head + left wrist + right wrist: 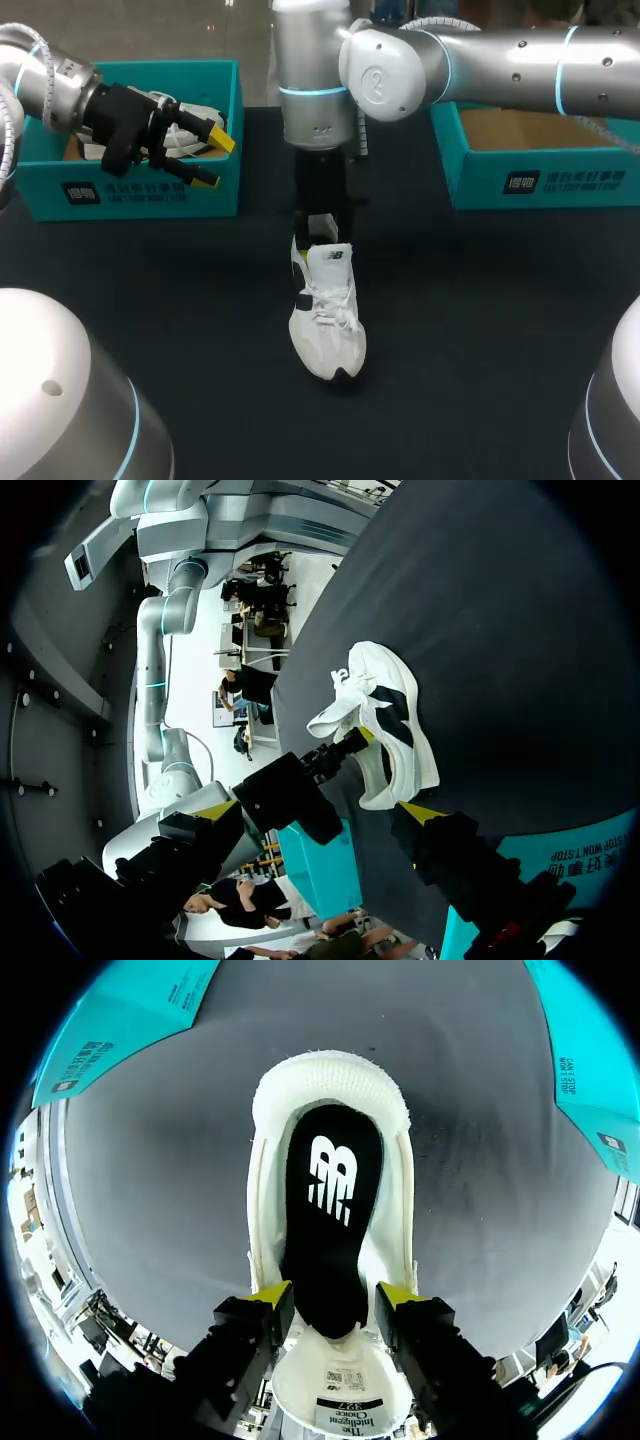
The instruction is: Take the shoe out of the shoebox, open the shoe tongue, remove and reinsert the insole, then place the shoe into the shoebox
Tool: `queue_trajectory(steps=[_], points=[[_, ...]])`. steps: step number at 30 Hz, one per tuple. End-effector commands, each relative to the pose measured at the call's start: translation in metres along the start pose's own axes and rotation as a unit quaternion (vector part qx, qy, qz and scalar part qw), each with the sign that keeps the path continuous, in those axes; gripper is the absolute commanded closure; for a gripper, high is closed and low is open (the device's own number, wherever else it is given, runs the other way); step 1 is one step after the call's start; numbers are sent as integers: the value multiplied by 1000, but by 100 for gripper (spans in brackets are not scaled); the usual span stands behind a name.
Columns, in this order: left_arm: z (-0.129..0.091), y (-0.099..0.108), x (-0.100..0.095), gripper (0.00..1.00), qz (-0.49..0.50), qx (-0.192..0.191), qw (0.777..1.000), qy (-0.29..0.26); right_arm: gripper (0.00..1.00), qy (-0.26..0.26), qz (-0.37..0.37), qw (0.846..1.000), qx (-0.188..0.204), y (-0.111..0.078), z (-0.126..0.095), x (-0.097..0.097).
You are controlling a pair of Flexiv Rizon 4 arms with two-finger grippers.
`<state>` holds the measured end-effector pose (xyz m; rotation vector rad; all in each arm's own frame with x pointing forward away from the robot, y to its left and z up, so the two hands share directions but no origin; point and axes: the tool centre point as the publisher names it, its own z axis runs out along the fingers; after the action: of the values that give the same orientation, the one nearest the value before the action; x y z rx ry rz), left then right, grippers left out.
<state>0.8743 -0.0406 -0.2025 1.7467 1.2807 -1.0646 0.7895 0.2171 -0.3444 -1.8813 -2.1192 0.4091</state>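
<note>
The right gripper (335, 1296) is being held pointing straight down, half open at the shoe's opening; the left gripper (214, 160) is being held spread. The shoe (328, 325) is being kept lengthwise, toe toward the robot.

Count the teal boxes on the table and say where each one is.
2. The left box is at the far left, just behind the left gripper; the right box is at the far right. The shoe lies between them, nearer the front.
</note>
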Motion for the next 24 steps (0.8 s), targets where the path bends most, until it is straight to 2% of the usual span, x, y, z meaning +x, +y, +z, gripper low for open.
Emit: queue_trajectory(steps=[1,12,24], points=[[0,0,0,0,0,0,1000,1,0,3,-1,1000,-1,-3,1,-2],[0,0,0,0,0,0,1000,1,0,16,-2,1000,10,-4,9,0],[0,0,0,0,0,0,1000,1,0,7,5,1000,12,-17,-1,3]])
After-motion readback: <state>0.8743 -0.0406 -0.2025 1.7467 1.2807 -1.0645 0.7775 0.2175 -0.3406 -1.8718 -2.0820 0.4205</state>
